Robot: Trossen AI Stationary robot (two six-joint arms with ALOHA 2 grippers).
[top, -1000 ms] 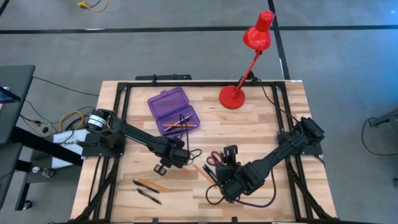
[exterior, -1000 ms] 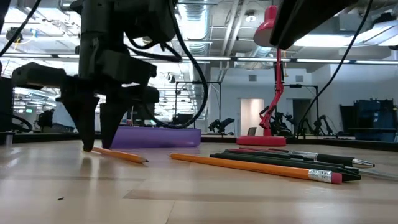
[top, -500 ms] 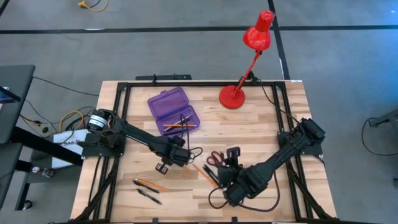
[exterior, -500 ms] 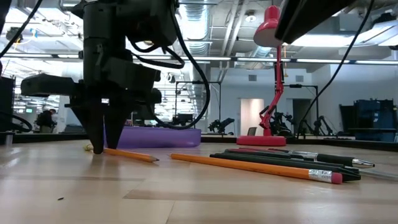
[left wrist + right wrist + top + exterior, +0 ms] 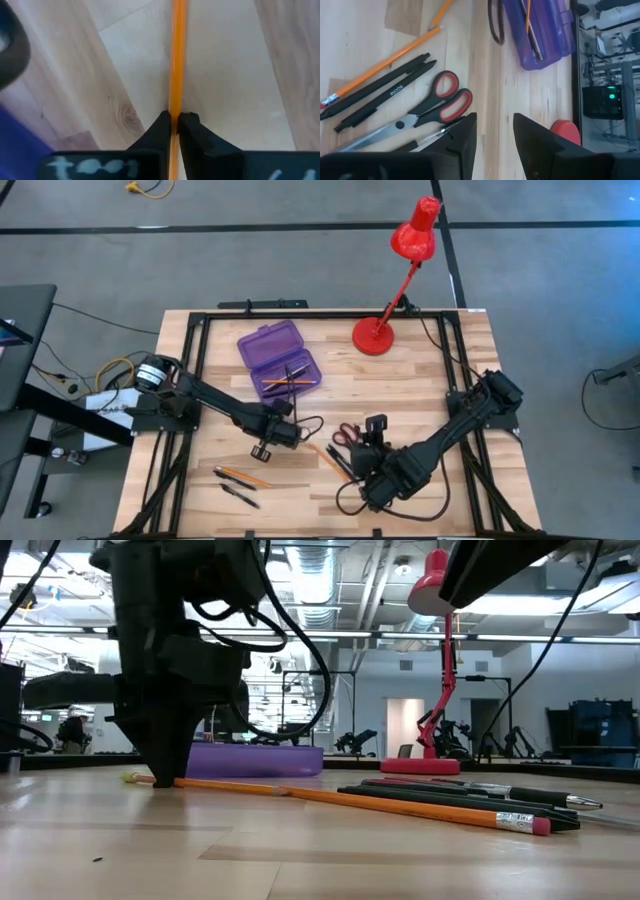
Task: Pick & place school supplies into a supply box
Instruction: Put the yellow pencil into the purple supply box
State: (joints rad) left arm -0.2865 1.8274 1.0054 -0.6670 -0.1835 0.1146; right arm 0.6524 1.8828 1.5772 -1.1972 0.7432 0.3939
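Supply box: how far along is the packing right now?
Done: the open supply box already holds a pencil and a pen. In hand: the left gripper is shut on an orange pencil on the table. Left: scissors, black pens, another pencil by the open right gripper.

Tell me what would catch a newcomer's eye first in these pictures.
The red desk lamp at the table's far edge stands out most. Next, the open purple supply box, far-left of centre, with a pencil and pen inside. In front of it, the left gripper is shut on an orange pencil lying on the wood.
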